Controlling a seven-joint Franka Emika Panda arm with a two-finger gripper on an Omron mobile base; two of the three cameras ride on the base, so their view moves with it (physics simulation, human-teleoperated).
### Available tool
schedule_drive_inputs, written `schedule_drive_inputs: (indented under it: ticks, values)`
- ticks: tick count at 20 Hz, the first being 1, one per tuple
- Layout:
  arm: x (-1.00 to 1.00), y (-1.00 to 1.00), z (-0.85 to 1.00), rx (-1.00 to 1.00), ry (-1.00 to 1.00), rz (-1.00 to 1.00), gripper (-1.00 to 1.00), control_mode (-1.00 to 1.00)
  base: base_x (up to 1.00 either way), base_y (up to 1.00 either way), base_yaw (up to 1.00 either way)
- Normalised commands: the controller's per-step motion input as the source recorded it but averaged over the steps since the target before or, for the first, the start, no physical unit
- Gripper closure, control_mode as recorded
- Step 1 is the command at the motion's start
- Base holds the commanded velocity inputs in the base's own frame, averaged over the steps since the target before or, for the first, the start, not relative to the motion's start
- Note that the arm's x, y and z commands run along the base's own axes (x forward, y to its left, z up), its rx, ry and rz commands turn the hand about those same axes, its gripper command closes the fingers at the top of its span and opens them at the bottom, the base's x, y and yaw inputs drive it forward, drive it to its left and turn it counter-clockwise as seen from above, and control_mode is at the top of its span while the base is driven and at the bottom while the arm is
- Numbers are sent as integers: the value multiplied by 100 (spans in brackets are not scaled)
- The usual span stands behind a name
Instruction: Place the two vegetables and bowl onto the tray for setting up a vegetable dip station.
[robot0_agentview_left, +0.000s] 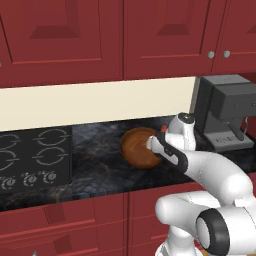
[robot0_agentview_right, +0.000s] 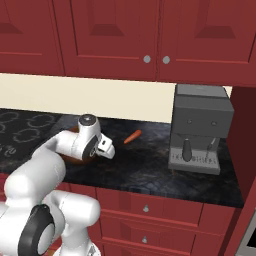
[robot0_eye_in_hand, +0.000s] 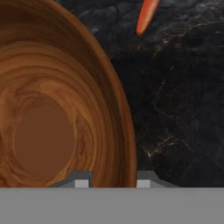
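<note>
The brown wooden bowl (robot0_agentview_left: 137, 147) sits on the dark counter, and the hand view looks straight into its glossy inside (robot0_eye_in_hand: 52, 118). My gripper (robot0_eye_in_hand: 113, 180) is at the bowl's right rim, one fingertip inside the wall and one outside, open around it. From the left base the gripper (robot0_agentview_left: 151, 144) reaches over the bowl's right edge. My arm hides most of the bowl (robot0_agentview_right: 75, 159) in the right base view. An orange-red carrot (robot0_agentview_right: 132, 136) lies on the counter just beyond the bowl, also seen as the carrot (robot0_eye_in_hand: 146, 15) and carrot (robot0_agentview_left: 163, 129). The tray is out of view.
A grey coffee machine (robot0_agentview_left: 225, 112) (robot0_agentview_right: 200, 127) stands on the counter to the right. A black stove top (robot0_agentview_left: 32, 155) (robot0_agentview_right: 20, 130) lies to the left. Red wall cabinets (robot0_agentview_left: 125, 35) hang above, and the counter's front edge (robot0_agentview_right: 150, 187) runs above red drawers.
</note>
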Motion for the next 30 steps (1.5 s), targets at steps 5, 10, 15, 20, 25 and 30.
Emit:
schedule_drive_inputs:
  ticks: [5,10,15,20,25,30]
  values:
    - [-13,4,32,0,9,0,100,-100,0,0,0]
    - [-15,0,33,2,13,0,100,-100,0,0,0]
    - [-19,1,28,5,7,0,100,-100,0,0,0]
    - [-26,7,19,5,0,0,100,-100,0,0,0]
    - [-13,6,17,0,4,0,100,-100,0,0,0]
    - [-9,3,13,1,6,0,100,-100,0,0,0]
